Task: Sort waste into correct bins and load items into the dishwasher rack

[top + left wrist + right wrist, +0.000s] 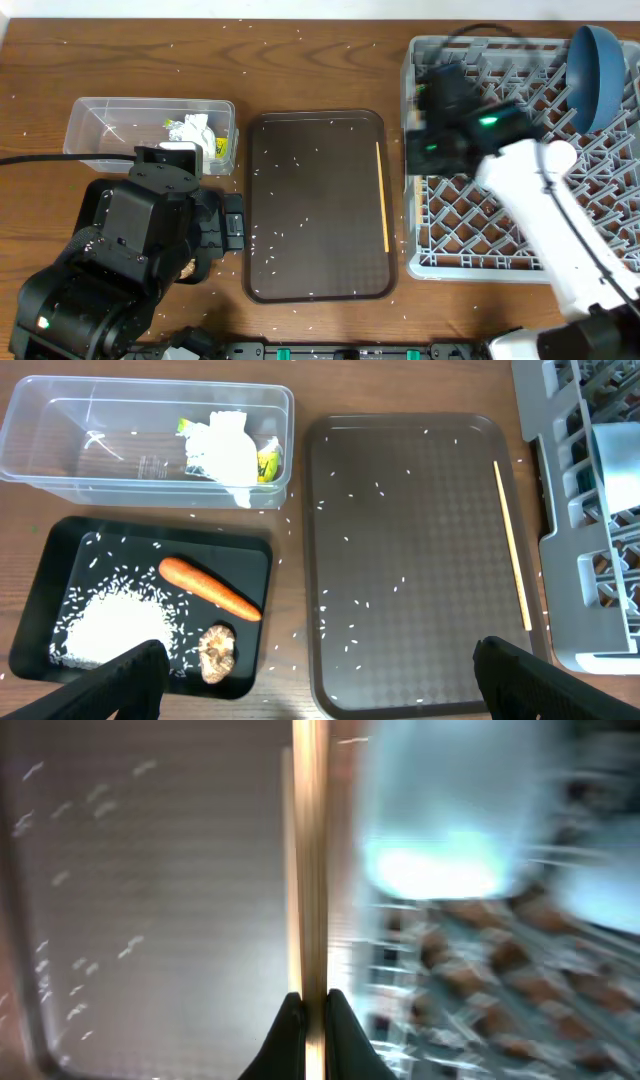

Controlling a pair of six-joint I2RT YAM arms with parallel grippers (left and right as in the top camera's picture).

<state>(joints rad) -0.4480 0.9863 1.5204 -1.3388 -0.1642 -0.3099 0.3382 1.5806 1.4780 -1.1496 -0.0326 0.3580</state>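
My right claw [313,1005] is clamped on a thin pale wooden chopstick [310,870], above the 9 o'clock edge of the large grey plastic lattice rack [470,215]. A second wooden chopstick [382,195] lies along the 3 o'clock side of the brown serving tray [310,200]. My left claw [318,648] hangs over the tabletop [150,60] at the tray's 9 o'clock, its fingers spread wide.

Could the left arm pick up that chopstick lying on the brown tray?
Probably yes. The chopstick lies bare along the brown tray's right edge, nothing on it, and the left arm hovers across the tray from it with its jaws open.
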